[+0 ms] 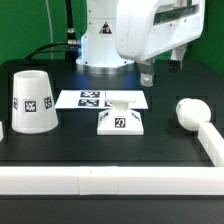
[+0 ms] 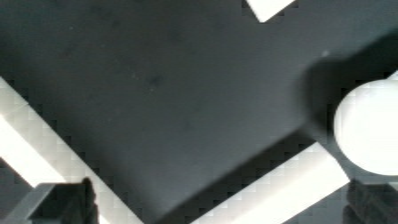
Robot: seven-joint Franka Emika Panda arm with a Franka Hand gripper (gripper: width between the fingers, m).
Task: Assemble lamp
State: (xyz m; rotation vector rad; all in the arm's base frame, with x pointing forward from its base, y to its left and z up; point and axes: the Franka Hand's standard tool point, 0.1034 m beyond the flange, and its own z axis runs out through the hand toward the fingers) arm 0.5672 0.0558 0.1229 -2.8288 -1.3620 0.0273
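The black worktop [image 1: 90, 150] fills the scene, with a white rail [image 1: 100, 180] along its near edge and down the exterior view's right side. The white Panda arm [image 1: 125, 30] rises at the back, and its end effector [image 1: 150, 72] hangs above the worktop behind the base, touching nothing and carrying nothing. In the wrist view dark fingers [image 2: 54, 205] show at both bottom corners, so the jaws stand wide open.

The shade [image 1: 33, 100] stands upright at the exterior view's left with its narrow end up, its long axis vertical and a tag facing the camera. The marker board [image 1: 95, 98] lies flat just beside it, toward the middle. The base [image 1: 121, 121] sits flat in front of that board, its raised centre up and a tag on its near face, well apart from the shade.

The bulb [image 1: 188, 112] lies at the exterior view's right, against the rail. Its round head is clear, and the neck shows at the head's back left, away from the white rail.
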